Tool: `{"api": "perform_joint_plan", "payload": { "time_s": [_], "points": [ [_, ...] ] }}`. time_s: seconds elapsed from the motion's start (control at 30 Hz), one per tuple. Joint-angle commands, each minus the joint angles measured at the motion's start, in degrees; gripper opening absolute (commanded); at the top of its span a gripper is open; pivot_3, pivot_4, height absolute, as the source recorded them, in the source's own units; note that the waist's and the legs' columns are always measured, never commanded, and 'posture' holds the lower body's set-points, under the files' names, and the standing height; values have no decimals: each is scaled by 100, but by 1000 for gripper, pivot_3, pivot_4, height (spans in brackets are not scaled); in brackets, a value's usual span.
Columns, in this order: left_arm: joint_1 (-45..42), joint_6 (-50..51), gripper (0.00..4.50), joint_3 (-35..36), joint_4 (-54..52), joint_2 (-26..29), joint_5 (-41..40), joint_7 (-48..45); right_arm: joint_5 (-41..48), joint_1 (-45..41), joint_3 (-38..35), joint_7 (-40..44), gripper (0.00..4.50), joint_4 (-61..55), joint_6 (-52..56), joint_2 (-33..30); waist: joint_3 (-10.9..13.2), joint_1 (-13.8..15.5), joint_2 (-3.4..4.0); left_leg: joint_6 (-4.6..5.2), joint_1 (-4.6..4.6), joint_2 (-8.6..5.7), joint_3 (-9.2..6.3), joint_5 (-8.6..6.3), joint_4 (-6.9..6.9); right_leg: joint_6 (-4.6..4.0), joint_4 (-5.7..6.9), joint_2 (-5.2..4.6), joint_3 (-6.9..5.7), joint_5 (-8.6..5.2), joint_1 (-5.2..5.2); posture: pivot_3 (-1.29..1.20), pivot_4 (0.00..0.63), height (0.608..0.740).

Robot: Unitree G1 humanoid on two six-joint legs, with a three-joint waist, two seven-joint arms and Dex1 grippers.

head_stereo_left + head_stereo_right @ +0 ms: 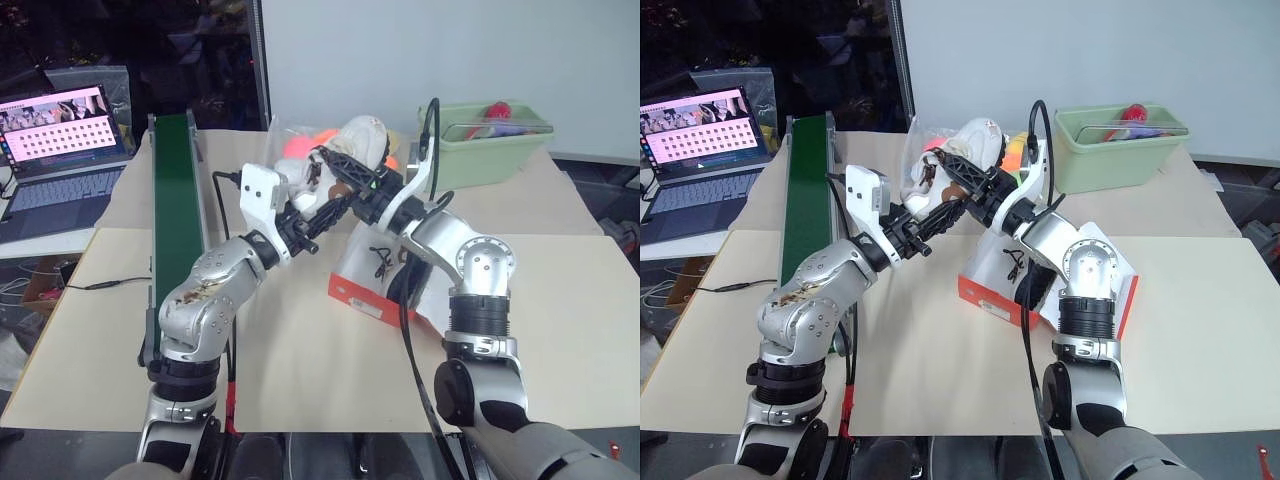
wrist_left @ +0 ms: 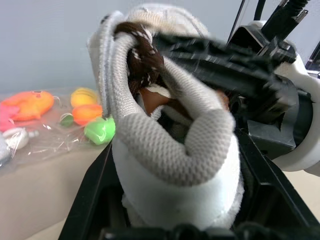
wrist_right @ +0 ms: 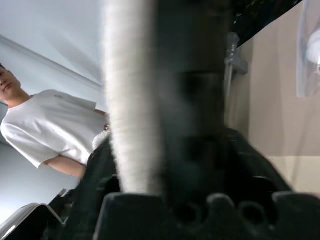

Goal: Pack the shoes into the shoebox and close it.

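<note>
Above a table covered in pale paper, both arms are meeting over one white sneaker, which is being held in the air, just above and behind the red-orange shoebox. The left gripper is clamped tight on the sneaker's padded heel end, the collar and dark laces showing large in the left wrist view. The right gripper is reaching in from the other side, one black finger lying across the shoe's opening, its jaws partly drawn in around the collar edge, though how firmly it is pinching cannot be told. The shoebox is sitting open on the table under the right forearm, its white inside facing up and a small label on its near side. Behind the shoe, bagged colourful soft toys are lying on the tabletop, and a pale green bin is standing at the far right corner. A dark green conveyor strip is running along the table's left side, beside an open laptop. A person in a white T-shirt is standing nearby.
</note>
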Motion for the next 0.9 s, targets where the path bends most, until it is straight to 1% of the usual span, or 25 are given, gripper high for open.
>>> {"api": "perform_joint_plan", "payload": {
  "time_s": [0.03,0.17,0.23,0.27,0.37,0.4,0.47,0.6,0.67,0.73,0.77,0.83,0.9],
  "points": [
    [-90,-156,2219,-110,-70,12,156,52,163,-97,14,-57,1019,-498,65,119,0,0,0,0,0,0,0,0,0,0,-1,0,0,0,0,0,150,729],
    [-5,-241,2219,-198,-37,76,287,-10,322,-77,-7,-295,1019,-740,75,258,0,-4,0,0,0,0,0,0,-1,0,-2,0,0,0,0,0,150,729],
    [53,-351,2905,-210,-42,99,309,-42,376,-75,-29,-427,977,-859,38,349,0,-5,1,0,0,0,0,0,-2,0,-2,0,0,0,0,0,150,729],
    [76,-392,3159,-234,-51,128,319,-86,384,-70,-38,-481,977,-909,17,387,1,-7,1,0,0,0,0,0,-2,0,-2,0,0,0,0,0,150,729],
    [168,-525,4341,-348,-162,284,410,-247,390,-101,-184,-774,977,-968,-209,538,1,-12,1,0,0,1,0,0,-4,0,-2,1,0,0,-1,0,150,729],
    [201,-525,4471,-335,-228,322,386,-275,373,-142,-274,-906,977,-931,-311,567,1,-14,1,0,0,1,0,0,-4,0,-2,1,0,0,-1,0,150,729],
    [299,-454,4471,-232,-392,387,236,-308,219,-237,-436,-1126,977,-813,-472,507,2,-9,3,0,1,2,0,0,-4,0,-2,2,0,0,-1,0,150,729],
    [670,-414,4471,-88,-727,728,176,-487,-214,-459,-658,-1460,977,-394,-646,-6,3,25,5,0,-5,1,0,0,-3,0,-8,1,0,0,0,0,150,729],
    [795,-393,4471,-51,-792,913,155,-600,-285,-556,-744,-1789,977,-151,-494,-264,3,38,5,0,-7,1,0,0,-3,0,-10,1,0,0,1,0,150,729],
    [894,-409,4471,30,-729,1112,121,-751,-334,-600,-748,-2377,977,145,51,-601,3,27,6,0,-6,1,0,0,-4,0,-12,1,0,0,1,0,150,729],
    [961,-487,4471,89,-617,1296,122,-954,-273,-635,-770,-2687,977,245,409,-802,4,15,6,0,-6,1,0,0,-5,0,-12,1,1,0,1,0,150,729],
    [1049,-691,4471,123,-411,1608,172,-1325,-108,-740,-799,-3035,977,355,1018,-1107,6,-2,11,0,-6,1,1,0,-9,-2,-11,2,0,-1,-3,0,150,729],
    [1062,-986,4471,56,-179,1876,298,-1693,210,-915,-889,-3354,977,489,1573,-1263,12,-31,20,0,-6,2,1,0,-14,-4,-11,2,2,-2,-6,0,150,729]
  ]
}}
